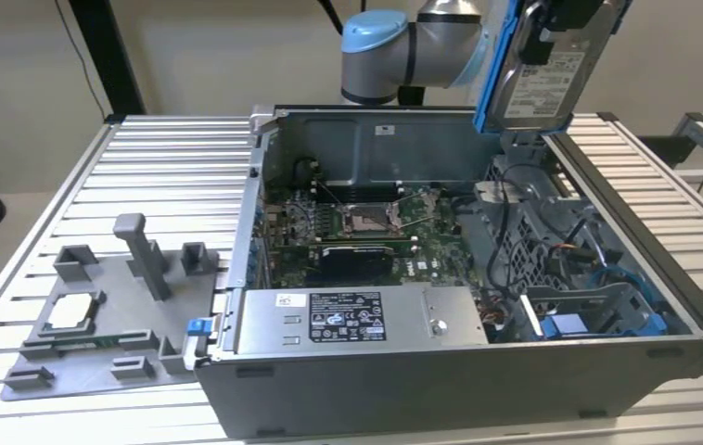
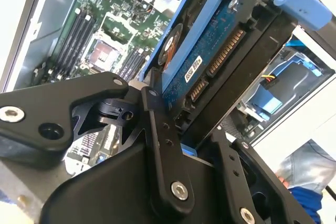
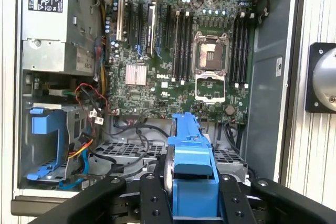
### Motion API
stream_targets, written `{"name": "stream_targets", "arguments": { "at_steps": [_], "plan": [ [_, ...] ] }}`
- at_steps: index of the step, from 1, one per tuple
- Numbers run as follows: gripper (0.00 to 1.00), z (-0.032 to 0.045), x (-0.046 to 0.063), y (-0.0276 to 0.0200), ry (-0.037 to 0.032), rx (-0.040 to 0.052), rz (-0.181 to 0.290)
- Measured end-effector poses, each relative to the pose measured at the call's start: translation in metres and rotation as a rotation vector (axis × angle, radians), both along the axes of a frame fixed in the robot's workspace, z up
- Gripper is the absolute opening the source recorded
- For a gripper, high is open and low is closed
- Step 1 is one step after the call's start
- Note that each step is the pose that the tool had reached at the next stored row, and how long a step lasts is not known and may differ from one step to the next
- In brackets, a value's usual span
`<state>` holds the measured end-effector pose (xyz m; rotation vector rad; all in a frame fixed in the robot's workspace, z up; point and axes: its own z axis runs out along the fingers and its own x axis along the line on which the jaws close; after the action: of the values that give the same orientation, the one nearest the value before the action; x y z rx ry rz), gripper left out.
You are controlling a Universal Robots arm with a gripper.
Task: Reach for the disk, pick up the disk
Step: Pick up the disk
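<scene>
Your jaws are clamped on the disk (image 2: 210,61), the flat silver-metal hard drive framed by a blue plastic bracket; in the second wrist view the black gripper (image 2: 181,129) has a finger (image 2: 163,150) pressed against each side of the drive's lower edge, with the blue circuit board and gold connector facing the camera. In the first wrist view the gripper (image 3: 190,182) straddles the blue bracket, which stands edge-on between the two black fingers (image 3: 149,198).

In the exterior view the disk (image 1: 547,69) hangs upright in the gripper (image 1: 562,23), white label outward, lifted clear above the far corner of the open grey metal computer case (image 1: 451,389). Below your jaws lies the green motherboard (image 3: 173,51) with its empty silver processor socket (image 3: 211,53). Farther off inside the case sits the long grey power supply box (image 1: 351,320) with its white-and-black label. Well apart, outside the case on the slatted metal table (image 1: 166,167), rests a grey plastic fixture tray (image 1: 104,315).
</scene>
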<state>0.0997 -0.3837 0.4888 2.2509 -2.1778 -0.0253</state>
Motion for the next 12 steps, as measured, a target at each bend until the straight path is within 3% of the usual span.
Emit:
{"name": "stream_targets", "arguments": {
  "at_steps": [12],
  "plan": [
    [0.00,0.0000,0.000,-0.0141,0.0008,0.0001,0.000]
  ]
}}
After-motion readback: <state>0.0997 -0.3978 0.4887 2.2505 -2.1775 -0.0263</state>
